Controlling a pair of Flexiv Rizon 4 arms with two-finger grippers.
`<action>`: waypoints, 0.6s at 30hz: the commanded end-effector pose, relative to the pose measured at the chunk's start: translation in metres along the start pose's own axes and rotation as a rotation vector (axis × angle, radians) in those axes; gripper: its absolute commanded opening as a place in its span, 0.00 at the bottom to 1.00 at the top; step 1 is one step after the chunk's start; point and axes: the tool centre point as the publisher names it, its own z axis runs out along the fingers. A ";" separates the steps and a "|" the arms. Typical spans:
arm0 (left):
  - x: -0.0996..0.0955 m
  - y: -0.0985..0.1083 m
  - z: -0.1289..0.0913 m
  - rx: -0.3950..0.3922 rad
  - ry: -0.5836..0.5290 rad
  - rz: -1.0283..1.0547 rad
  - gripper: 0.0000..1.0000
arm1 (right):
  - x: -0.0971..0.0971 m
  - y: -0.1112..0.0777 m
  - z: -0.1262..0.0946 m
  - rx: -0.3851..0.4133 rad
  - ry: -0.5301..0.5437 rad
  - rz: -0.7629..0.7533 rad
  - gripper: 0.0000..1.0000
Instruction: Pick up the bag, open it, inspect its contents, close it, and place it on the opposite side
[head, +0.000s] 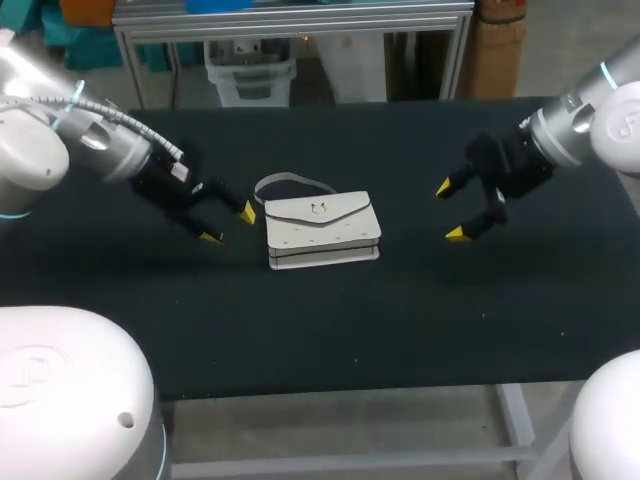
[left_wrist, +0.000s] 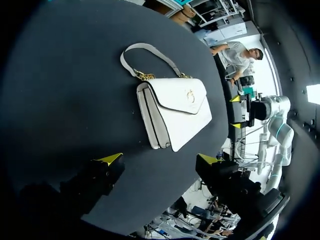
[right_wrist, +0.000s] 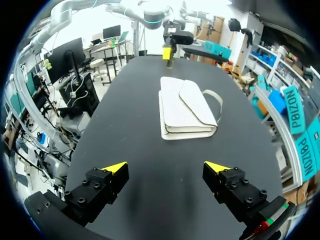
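Both tools are wide open and holding nothing. The left tool (head: 229, 224) hangs just beside the left end of the bag (head: 322, 230), not touching it. The right tool (head: 450, 210) sits further off from the other end, its 2 yellow tips spread apart.

The white bag lies flat near the middle of the black worktop (head: 400, 320), flap side up and shut. Its long axis runs side to side, so 1 short end faces each tool. The flap's tip points toward the robot's side, and the strap (head: 290, 180) loops out toward the far edge. There's a small gold clasp (left_wrist: 190, 95) on the flap, too tiny to read.
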 end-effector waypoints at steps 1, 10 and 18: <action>0.001 -0.011 -0.032 -0.150 -0.061 0.056 1.00 | -0.002 0.012 0.003 0.033 -0.014 -0.043 1.00; -0.002 -0.016 -0.060 -0.308 -0.178 0.250 1.00 | -0.008 0.041 0.002 0.132 -0.065 -0.122 1.00; -0.002 -0.020 -0.070 -0.357 -0.215 0.347 1.00 | -0.004 0.056 0.015 0.177 -0.087 -0.168 1.00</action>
